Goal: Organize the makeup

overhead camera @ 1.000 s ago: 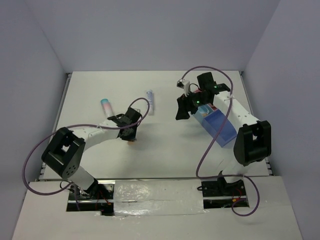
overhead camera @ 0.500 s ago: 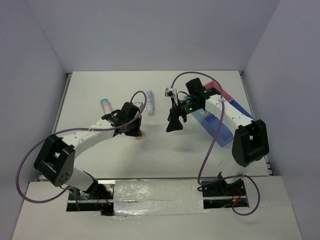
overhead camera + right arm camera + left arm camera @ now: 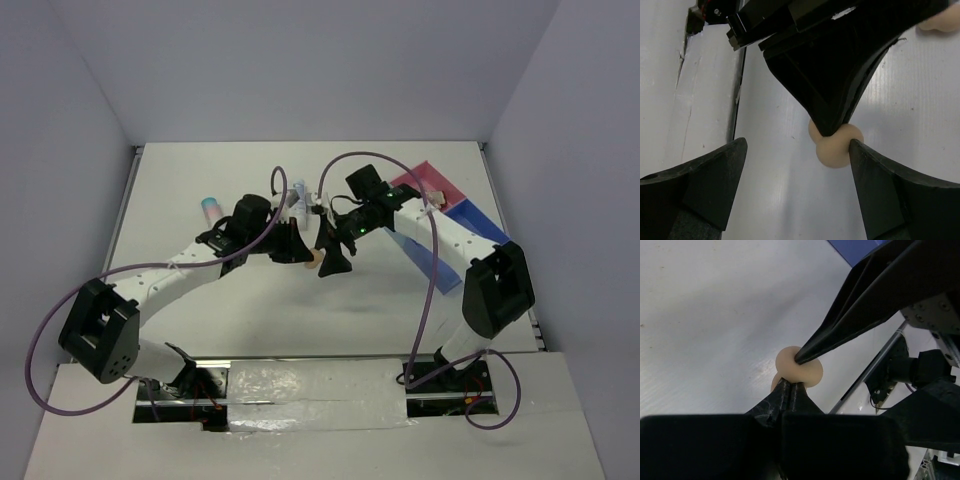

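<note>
1. Left wrist view: the left gripper [image 3: 790, 386] pinches a peach sponge [image 3: 807, 372] narrowly at its waist, apparently off the table [image 3: 700, 315].
2. Spread wide, the right gripper [image 3: 797, 145] straddles the sponge, one finger touching it.
3. Best, I judge: close the right jaws on the bulge beyond the left fingertips before the left lets go.
4. White table, pale walls; the tray [image 3: 447, 182] lies behind the right gripper.

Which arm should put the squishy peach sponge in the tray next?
The right. The open right gripper already has a finger on each side of the sponge, which the left gripper pinches, and the tray lies on the right arm's side.
</note>
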Motion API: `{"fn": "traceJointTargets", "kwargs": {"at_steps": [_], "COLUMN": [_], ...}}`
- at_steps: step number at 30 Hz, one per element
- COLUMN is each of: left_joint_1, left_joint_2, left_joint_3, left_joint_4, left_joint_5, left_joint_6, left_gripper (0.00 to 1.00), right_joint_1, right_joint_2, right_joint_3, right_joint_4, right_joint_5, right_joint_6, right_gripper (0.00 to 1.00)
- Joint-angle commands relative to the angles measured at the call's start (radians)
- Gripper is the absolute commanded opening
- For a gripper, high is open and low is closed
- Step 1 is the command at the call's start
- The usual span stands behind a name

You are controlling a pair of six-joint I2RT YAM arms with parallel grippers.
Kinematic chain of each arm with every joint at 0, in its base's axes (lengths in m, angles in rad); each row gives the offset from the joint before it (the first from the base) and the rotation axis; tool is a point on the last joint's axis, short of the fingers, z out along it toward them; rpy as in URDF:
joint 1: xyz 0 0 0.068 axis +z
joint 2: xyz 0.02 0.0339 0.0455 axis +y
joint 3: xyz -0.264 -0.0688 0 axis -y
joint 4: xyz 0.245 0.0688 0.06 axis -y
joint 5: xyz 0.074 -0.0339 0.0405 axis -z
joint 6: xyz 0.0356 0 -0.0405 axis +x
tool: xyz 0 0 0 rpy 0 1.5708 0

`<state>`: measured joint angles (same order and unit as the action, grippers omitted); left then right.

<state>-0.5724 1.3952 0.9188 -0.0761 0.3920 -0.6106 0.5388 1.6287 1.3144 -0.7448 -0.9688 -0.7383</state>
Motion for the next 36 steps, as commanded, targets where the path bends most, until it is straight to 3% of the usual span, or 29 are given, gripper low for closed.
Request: {"fn": "traceJointTargets", "kwargs": {"at_steps": [1, 11, 22, 30, 36], "left_joint_1": [0.005, 0.005, 0.005, 0.005, 0.006], "left_joint_2": [-0.013, -0.013, -0.018, -0.013, -0.010], "left_joint_3": [-0.008, -0.015, -0.020, -0.018, -0.017], "left_joint_4": [0.116, 0.128, 0.130, 0.116, 0.093], "left_joint_5": [0.088, 0.107, 0.120, 0.114, 0.097], "left_joint_6": [-0.028, -0.025, -0.026, -0.021, -0.015], "left_gripper": [0.00, 0.00, 0.00, 0.00, 0.00], "right_joint_1": [0.033, 0.055, 0.061, 0.061, 0.061], "right_joint_2": [-0.023, 0.010, 0.034, 0.025, 0.011], "right_joint_3": [0.028, 0.036, 0.014, -0.001, -0.012], "right_joint_4": [0.064, 0.070, 0.113, 0.119, 0.110], "right_joint_5": [0.016, 0.110, 0.217, 0.251, 0.265], "right_joint_6": [0.008, 0.017, 0.024, 0.007, -0.010], "right_gripper": [0.89, 0.71, 0.68, 0.53, 0.49]}}
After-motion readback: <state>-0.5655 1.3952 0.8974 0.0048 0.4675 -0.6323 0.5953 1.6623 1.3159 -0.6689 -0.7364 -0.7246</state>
